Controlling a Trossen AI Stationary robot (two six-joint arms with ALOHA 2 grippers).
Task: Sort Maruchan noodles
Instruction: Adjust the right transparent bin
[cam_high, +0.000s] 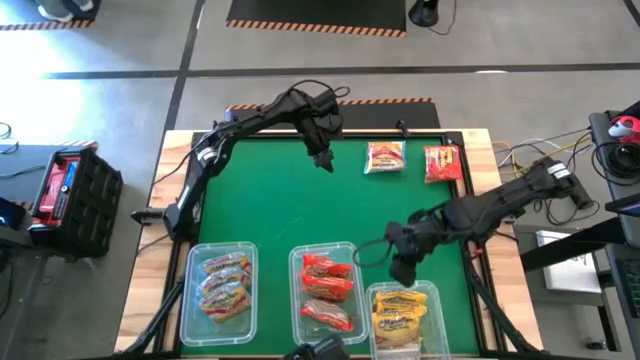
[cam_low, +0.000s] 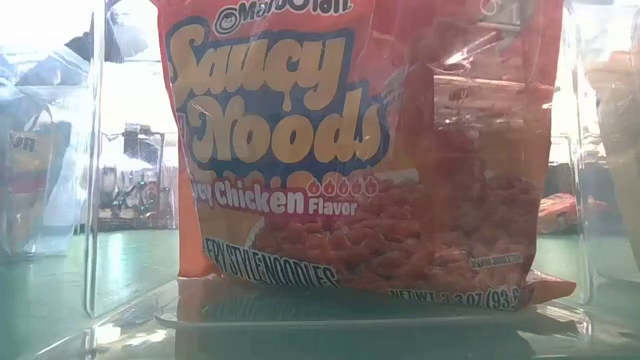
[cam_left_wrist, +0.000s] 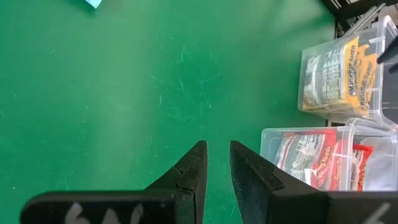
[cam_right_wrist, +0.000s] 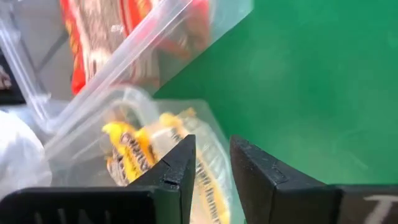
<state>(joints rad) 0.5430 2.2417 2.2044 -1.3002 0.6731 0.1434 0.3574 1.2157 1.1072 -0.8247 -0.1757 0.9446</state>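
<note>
While empty, the right tool (cam_high: 403, 268) hovers above yellow noodles (cam_high: 400, 312).

Count from the high view:

- Clear plastic bins: 3 in a row along the near edge: left bin (cam_high: 189, 300), middle bin (cam_high: 296, 300), right bin (cam_high: 432, 310).
- Orange-pink packets (cam_high: 224, 283) in left bin: about 3, stacked and overlapping, exact number unclear.
- Red packets (cam_high: 327, 290) in middle bin: about 3, overlapping too.
- Yellow packets (cam_high: 402, 315) in right bin: at least 2.
- Loose packets on the green mat: 2 at the far side: one orange-pink packet (cam_high: 385, 158), one red packet (cam_high: 442, 163).
- Arms: 2, one gripper each.
- Red-and-black case (cam_high: 65, 186) on the floor: 1.
</note>
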